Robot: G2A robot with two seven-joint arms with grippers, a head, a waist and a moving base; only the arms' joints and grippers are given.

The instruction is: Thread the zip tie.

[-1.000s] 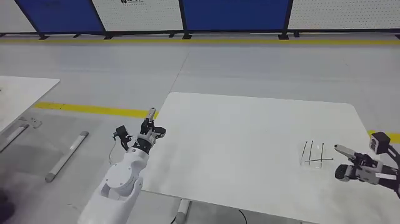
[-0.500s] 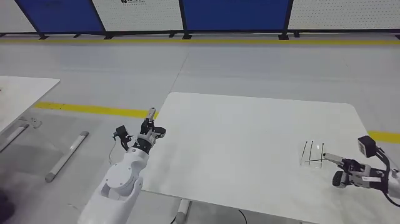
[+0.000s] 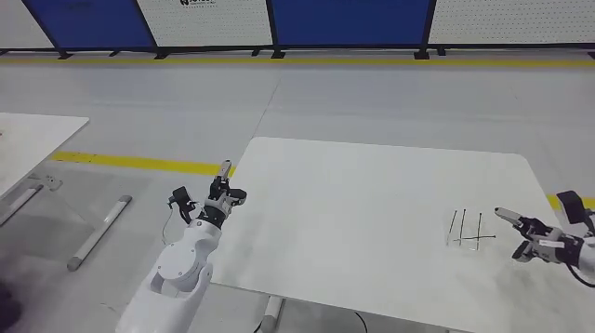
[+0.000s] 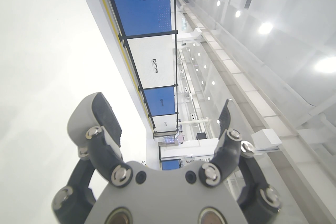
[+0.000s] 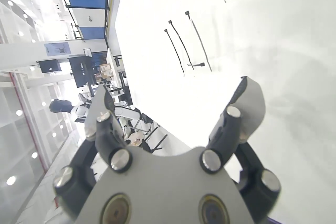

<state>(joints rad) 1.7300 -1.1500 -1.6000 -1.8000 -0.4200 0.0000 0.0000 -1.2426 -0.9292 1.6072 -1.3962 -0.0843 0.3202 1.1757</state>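
Observation:
Several black zip ties (image 3: 465,228) lie side by side on the white table (image 3: 372,212) near its right edge, one short piece across their near ends. The right wrist view has them as thin black strips (image 5: 187,43) ahead of the fingers. My right gripper (image 3: 513,223) hovers just right of the ties, open and holding nothing (image 5: 173,93). My left gripper (image 3: 224,171) is at the table's left edge, pointing level and away, open and holding nothing (image 4: 168,114).
A second white table (image 3: 37,142) stands at the far left, with a grey tube (image 3: 98,233) on the floor beside it. A yellow floor line (image 3: 139,162) runs behind. Blue and white panels (image 3: 349,3) close off the back.
My right gripper swung in toward the zip ties, then drew back to the right. The left arm stayed still.

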